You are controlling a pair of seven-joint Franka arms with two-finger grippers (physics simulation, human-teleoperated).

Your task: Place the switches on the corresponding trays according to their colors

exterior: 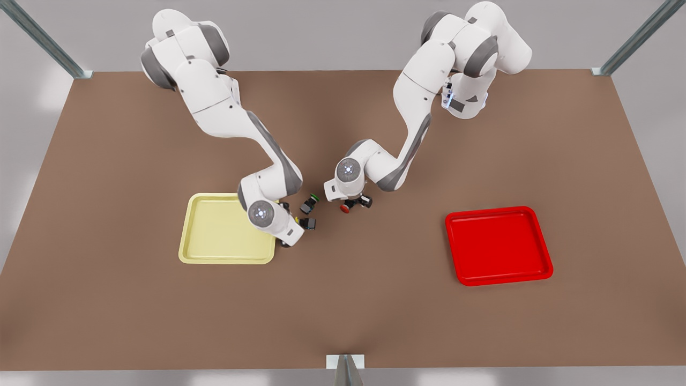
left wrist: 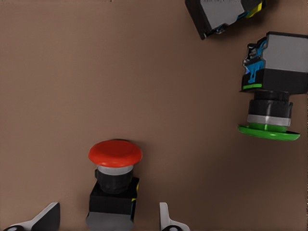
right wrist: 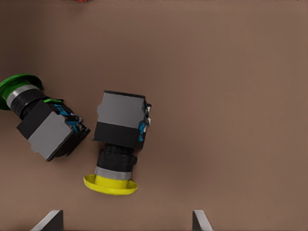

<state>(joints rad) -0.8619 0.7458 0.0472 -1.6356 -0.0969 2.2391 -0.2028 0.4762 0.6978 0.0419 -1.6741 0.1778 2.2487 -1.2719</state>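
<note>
Brown tabletop with two white Franka arms bent low over three small switches lying between a pale yellow tray (exterior: 214,230) and a bright red tray (exterior: 498,246).

Both arms reach down from the far edge, elbows folded, wrists just above the table (exterior: 107,300). The left gripper (left wrist: 108,219), on the front view's right, has its fingers (left wrist: 45,217) spread apart on either side of the red-capped switch (left wrist: 114,185), which lies on its side, black-grey body between the fingertips; whether they touch it cannot be told. The right gripper (right wrist: 127,221), beside the yellow tray's near corner, is spread wide above the yellow-capped switch (right wrist: 118,144), holding nothing. A green-capped switch (right wrist: 36,120) lies just beside the yellow one. Both trays sit well apart.
</note>
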